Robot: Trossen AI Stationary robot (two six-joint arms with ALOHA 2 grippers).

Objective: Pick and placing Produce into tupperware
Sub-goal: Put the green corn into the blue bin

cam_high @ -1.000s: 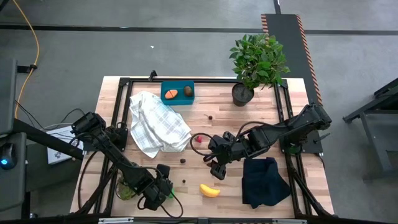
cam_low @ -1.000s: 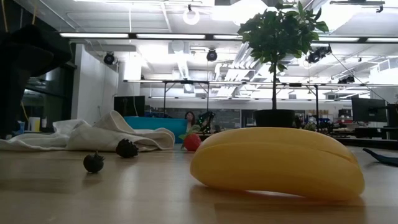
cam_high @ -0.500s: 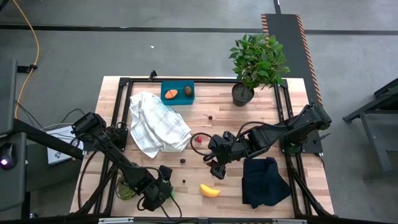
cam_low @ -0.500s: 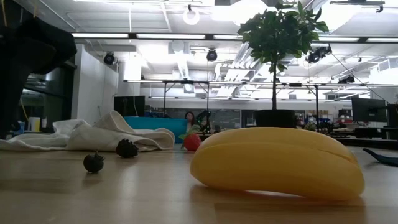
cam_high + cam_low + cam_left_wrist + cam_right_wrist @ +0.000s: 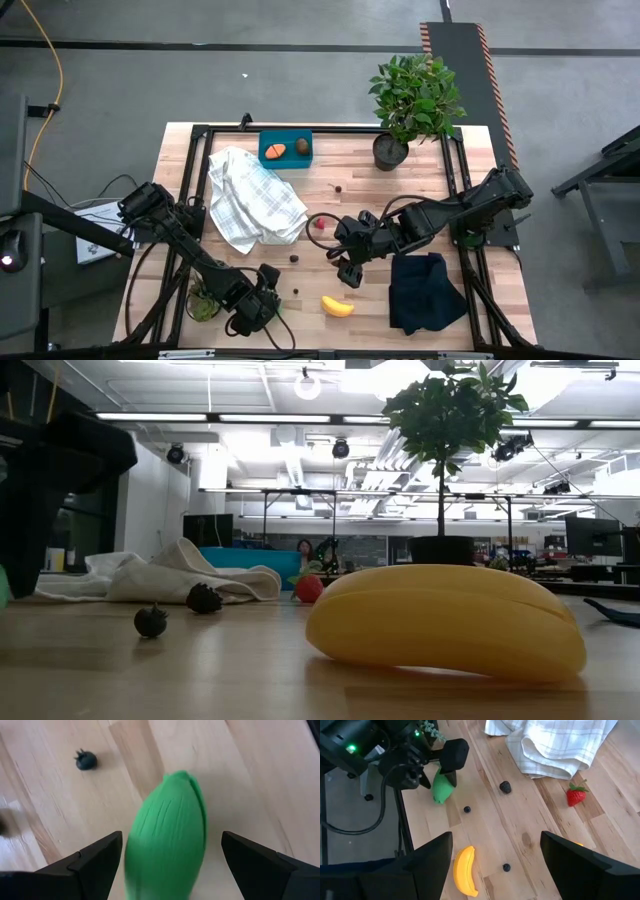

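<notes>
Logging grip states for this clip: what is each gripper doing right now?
Left gripper: open, straddling the green oval, not clamped.
Right gripper: open, empty, above the table's middle.

Two dark, jointed arms trailing black cables, with blunt black jaws and two green indicator lights glowing

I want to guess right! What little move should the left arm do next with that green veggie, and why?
Probably close the left end effector: it is open, its fingers either side of the green veggie on the table, so nothing is gripped yet.
</notes>
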